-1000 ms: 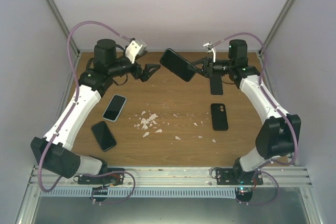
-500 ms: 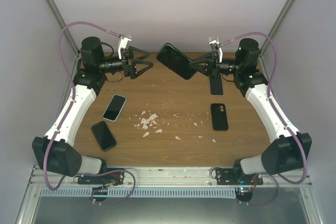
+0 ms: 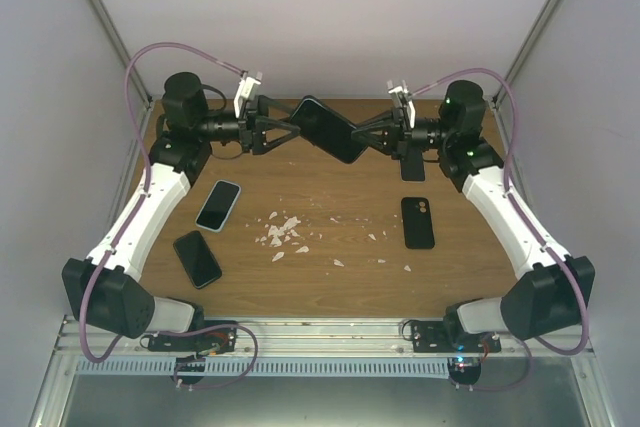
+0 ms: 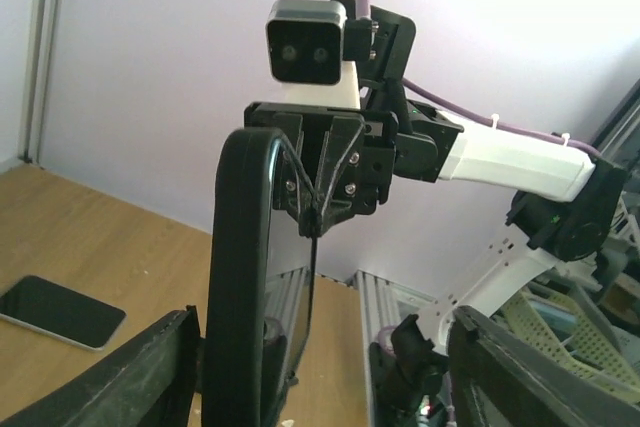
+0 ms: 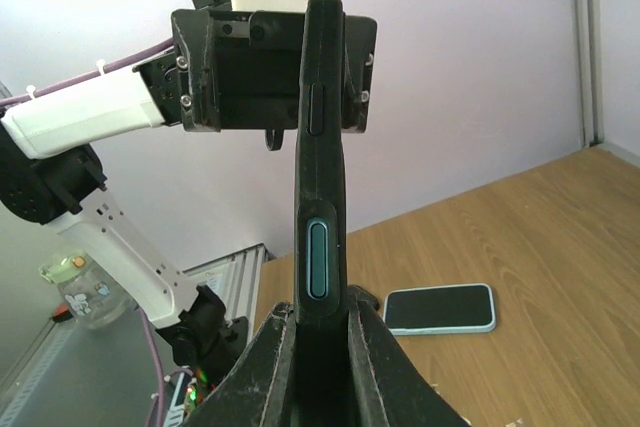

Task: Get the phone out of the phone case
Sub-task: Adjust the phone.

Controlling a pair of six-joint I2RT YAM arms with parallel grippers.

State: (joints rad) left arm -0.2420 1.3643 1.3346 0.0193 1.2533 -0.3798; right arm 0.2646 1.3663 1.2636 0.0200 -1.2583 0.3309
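Black and up in the air toward 12 o'clock over the wooden surface (image 3: 340, 197): the cased phone (image 3: 328, 129), tilted, one end toward 10 o'clock, the other toward 4. Pinched tight at the 4 o'clock end by the right hand (image 3: 367, 139), fingers (image 5: 275, 367) pressed to both faces in the right wrist view. Straddled at the 10 o'clock end by the left hand (image 3: 290, 132), standing wide, one finger (image 4: 130, 377) just beside the case rim, the other well apart; contact impossible to tell. Lying flat at 8 o'clock, a white-edged phone (image 3: 218, 205) and a dark phone (image 3: 197, 258); at 3 o'clock, a dark slab (image 3: 418, 222) and, nearer 2, another dark slab (image 3: 411, 165) partly under the right hand; around the middle, white crumbs (image 3: 282, 232)
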